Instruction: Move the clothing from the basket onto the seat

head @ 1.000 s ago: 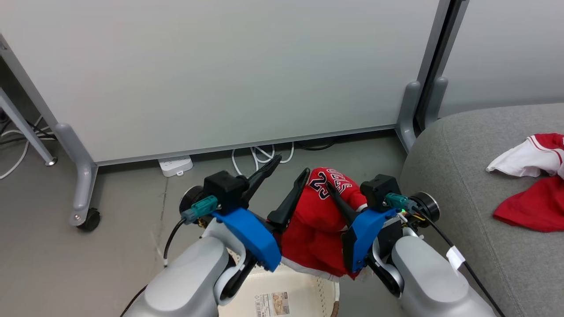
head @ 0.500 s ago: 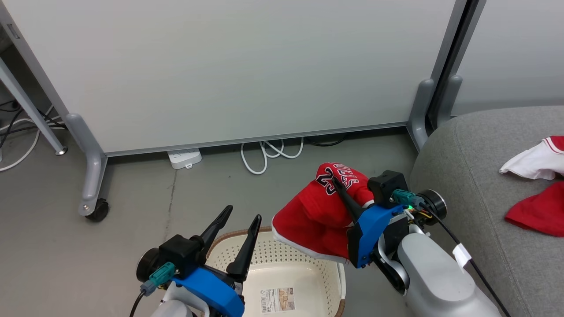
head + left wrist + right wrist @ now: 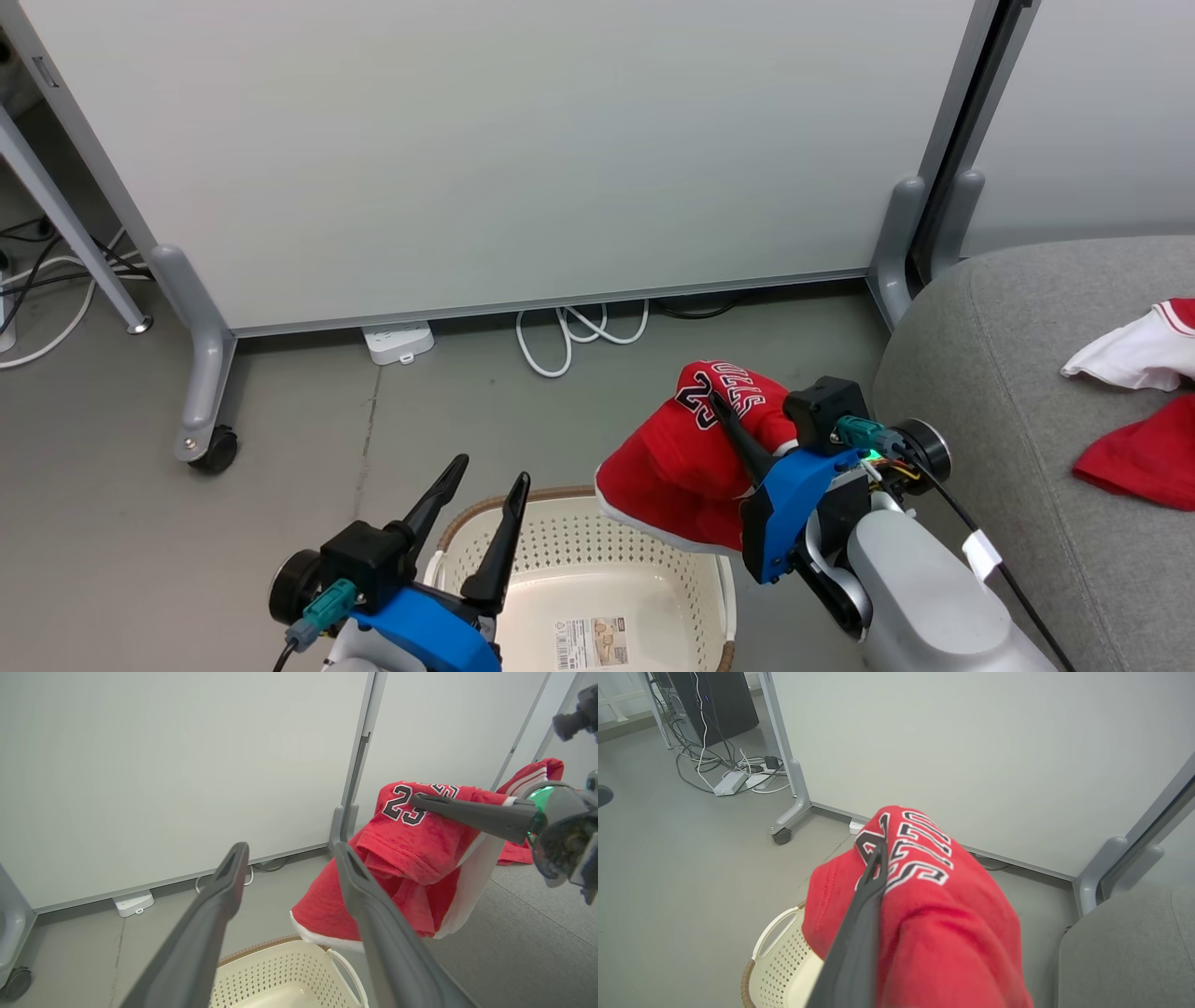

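Now my right claw [image 3: 733, 420] is clamped shut on the jersey [image 3: 672, 467] marked 23 and carries it alone, above the basket [image 3: 597, 546] rim. My left claw [image 3: 491, 469], fully spread and holding nothing, has withdrawn from the cloth and dropped back over the basket. The seat [image 3: 980, 373] lies to my right with 1 red garment [image 3: 1134, 457] on it. Next step, as I judge it: swing left and release.
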`<state>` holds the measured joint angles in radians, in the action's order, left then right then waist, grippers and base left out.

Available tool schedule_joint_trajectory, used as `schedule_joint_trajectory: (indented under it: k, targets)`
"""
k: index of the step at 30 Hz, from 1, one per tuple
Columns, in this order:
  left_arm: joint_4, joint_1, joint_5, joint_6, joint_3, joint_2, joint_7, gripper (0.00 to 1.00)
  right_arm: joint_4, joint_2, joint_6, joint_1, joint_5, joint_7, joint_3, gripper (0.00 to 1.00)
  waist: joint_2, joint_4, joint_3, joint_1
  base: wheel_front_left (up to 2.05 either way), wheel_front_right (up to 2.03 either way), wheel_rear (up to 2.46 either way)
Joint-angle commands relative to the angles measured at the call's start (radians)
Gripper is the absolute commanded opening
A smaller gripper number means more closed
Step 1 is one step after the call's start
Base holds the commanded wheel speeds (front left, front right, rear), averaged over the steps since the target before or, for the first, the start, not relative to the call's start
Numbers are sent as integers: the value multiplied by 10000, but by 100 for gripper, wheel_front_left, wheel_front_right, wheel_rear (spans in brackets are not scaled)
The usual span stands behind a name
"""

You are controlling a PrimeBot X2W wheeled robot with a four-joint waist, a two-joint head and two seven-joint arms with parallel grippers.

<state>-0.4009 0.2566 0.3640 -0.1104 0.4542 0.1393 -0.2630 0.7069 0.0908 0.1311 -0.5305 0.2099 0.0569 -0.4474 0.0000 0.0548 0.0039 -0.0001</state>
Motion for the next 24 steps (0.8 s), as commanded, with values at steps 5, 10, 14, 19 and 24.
schedule_joint_trajectory:
  k: [5, 10, 14, 19, 24]
  targets:
    - [-84, -110, -232, -131, -176, -97, -26, 100, -105, -25, -7, 148, -39, -18, 9, 0, 0, -23, -18, 1, 0, 0, 0]
    - [-114, -51, -303, -161, -272, -120, -26, 100, -170, -27, -7, 170, -56, -76, 22, 0, 0, -65, 8, 1, 0, 0, 0]
    - [-104, -27, -327, -180, -372, -140, -26, 100, -208, -29, -7, 170, -38, -86, 12, 0, 0, -117, 37, 1, 0, 0, 0]
    - [-92, 22, -394, -200, -518, -126, -26, 100, -243, -96, -7, 57, 55, -50, -112, 0, 0, -595, 78, 1, 0, 0, 0]
    - [-30, 137, -452, -201, -619, -99, -26, 100, -233, -129, -7, -68, 49, -22, -224, 0, 0, -1487, 126, 1, 0, 0, 0]
